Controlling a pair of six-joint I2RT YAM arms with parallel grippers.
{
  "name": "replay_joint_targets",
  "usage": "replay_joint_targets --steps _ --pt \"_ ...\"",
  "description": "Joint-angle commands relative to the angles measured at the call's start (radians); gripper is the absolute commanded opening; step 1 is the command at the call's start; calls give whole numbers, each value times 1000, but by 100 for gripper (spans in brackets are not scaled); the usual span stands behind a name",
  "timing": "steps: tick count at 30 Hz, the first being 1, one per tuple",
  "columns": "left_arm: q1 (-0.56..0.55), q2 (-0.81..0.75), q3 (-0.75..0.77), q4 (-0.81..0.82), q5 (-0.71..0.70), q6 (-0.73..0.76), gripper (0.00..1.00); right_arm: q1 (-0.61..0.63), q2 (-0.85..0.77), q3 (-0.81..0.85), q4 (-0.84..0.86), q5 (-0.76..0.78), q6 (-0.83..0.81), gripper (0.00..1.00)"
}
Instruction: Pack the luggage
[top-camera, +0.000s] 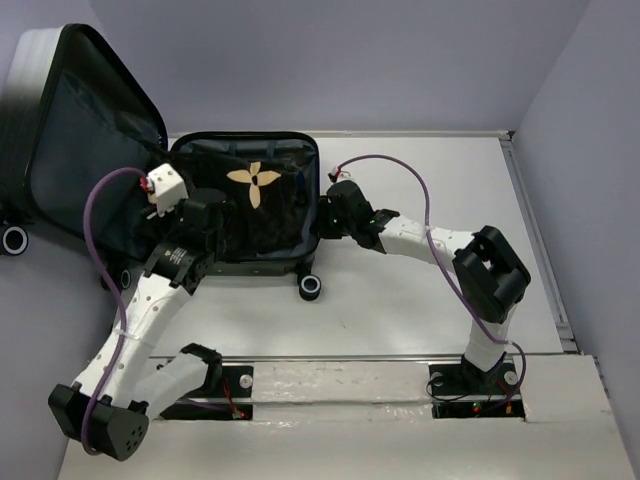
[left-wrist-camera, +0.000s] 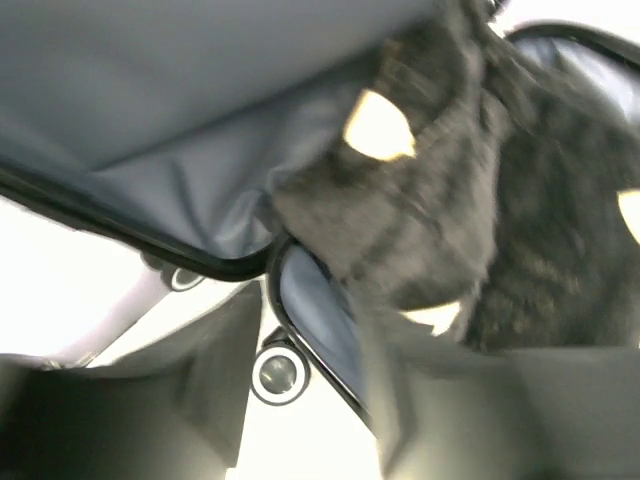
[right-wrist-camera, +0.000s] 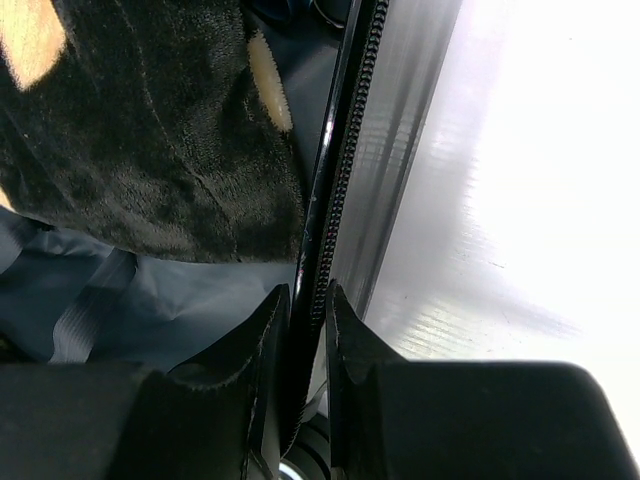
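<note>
Right gripper (right-wrist-camera: 307, 300): nearly closed; we see its fingers (right-wrist-camera: 262, 335) pinching the luggage's zipper rim (right-wrist-camera: 345, 170), one inside the rim and one outside.
Left gripper (top-camera: 220, 222): at the luggage's left inner edge, in the air above the blanket. Our wrist view is blurred, but the gripper stands about half open and holds no cloth.
Luggage (top-camera: 245, 138): open on the table (top-camera: 420, 300), lid (top-camera: 70, 120) raised at its left.
Blanket (top-camera: 270, 215): black with tan flowers, bunched inside the luggage's base.
Wheel (top-camera: 311, 287): at the luggage's near right corner.
In the way: the left arm crosses the luggage's near left corner.
</note>
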Motion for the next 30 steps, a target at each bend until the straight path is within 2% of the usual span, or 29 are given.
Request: replay_joint_targets --steps 1,2,4,5,7,9,11,13,17,20,23,24,25,29,30 --pt "116 -114 73 -158 41 -200 68 2 -26 -21 27 -102 -89 7" --pt "220 -142 56 -126 69 -148 72 2 -25 -20 29 -108 -87 7" --pt "355 -193 30 -47 153 -96 75 2 -22 -13 29 -126 -89 7" --pt "489 -193 23 -26 215 -47 76 2 -18 -10 29 -133 -90 7" --pt "611 -152 0 20 269 -8 80 2 -18 -7 29 -140 -92 7" --pt "693 -121 -3 33 269 -40 83 2 -15 -3 29 -156 -99 7" --pt "702 -86 0 54 234 -54 84 2 -14 0 29 -166 -108 7" --pt "715 -46 23 109 179 0 84 2 -15 -3 30 -171 -118 7" --pt "715 89 89 109 99 14 83 2 -8 -3 32 -182 -125 7" --pt "713 141 135 134 89 41 81 2 -6 -10 39 -199 -138 7" --pt "710 137 126 194 59 70 33 2 -2 -18 42 -183 -147 7" --pt "710 144 121 197 50 72 12 2 0 -16 42 -183 -148 7" --pt "710 149 120 200 40 75 6 2 3 -12 42 -186 -148 7" --pt "695 134 105 200 66 67 6 2 8 -10 44 -191 -147 7" --pt "660 119 94 221 71 76 6 2 9 -10 42 -194 -145 7"
